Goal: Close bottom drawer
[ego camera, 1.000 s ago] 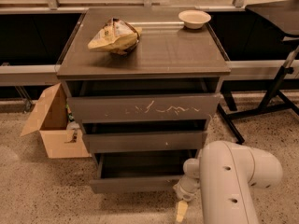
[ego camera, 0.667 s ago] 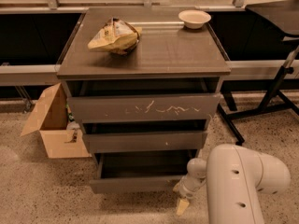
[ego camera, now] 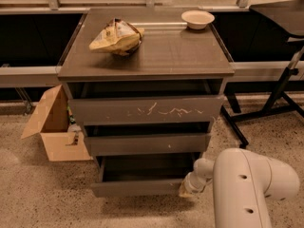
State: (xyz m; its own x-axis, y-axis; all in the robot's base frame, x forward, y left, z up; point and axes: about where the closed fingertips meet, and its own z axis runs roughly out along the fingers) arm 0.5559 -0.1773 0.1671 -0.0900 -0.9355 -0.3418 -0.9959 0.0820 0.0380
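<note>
At the right end of the bottom drawer (ego camera: 137, 188), I am holding the pincer (ego camera: 186, 190) just beside its leftward-running front; its opening I cannot tell.

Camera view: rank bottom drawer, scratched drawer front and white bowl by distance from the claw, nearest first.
1. bottom drawer: just left of the claw, which sits low by its right end.
2. scratched drawer front: higher up, top of the stack.
3. white bowl: cabinet top, back right.

Bottom drawer (ego camera: 135, 188): dark grey-brown, plain slim front, no handle. Pulled partly out, level, dark interior exposed. The gripper (ego camera: 186, 190) sits at the front panel's right end.
</note>
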